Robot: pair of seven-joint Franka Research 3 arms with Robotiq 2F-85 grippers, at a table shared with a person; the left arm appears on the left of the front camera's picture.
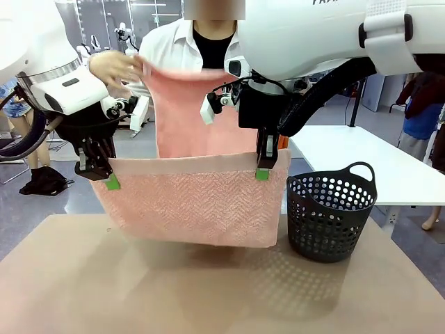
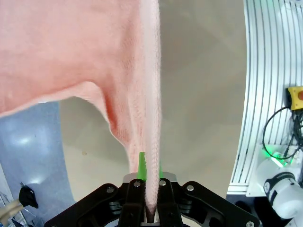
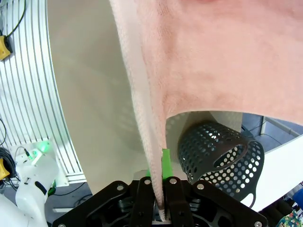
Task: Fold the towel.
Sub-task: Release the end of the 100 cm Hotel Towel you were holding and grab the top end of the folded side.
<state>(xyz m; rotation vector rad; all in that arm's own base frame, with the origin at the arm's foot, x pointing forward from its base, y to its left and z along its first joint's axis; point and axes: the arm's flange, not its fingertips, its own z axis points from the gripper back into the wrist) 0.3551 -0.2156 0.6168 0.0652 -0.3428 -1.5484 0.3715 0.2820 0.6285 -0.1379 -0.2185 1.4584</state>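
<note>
The salmon-pink towel [image 1: 195, 202] hangs in the air above the table, its near edge stretched between my two grippers. My left gripper [image 1: 111, 182] is shut on its left corner, my right gripper [image 1: 262, 174] is shut on its right corner. The far end rises to a person's hand [image 1: 118, 68], which holds it up at chest height. In the left wrist view the towel [image 2: 147, 118] runs up from between my shut fingers [image 2: 141, 172]. The right wrist view shows the towel [image 3: 156, 142] pinched the same way between green pads [image 3: 166, 163].
A black perforated basket [image 1: 330, 212] stands on the brown table [image 1: 208, 292] to the right of the towel, close to my right gripper. A white table [image 1: 361, 160] lies behind it. The person stands at the far side.
</note>
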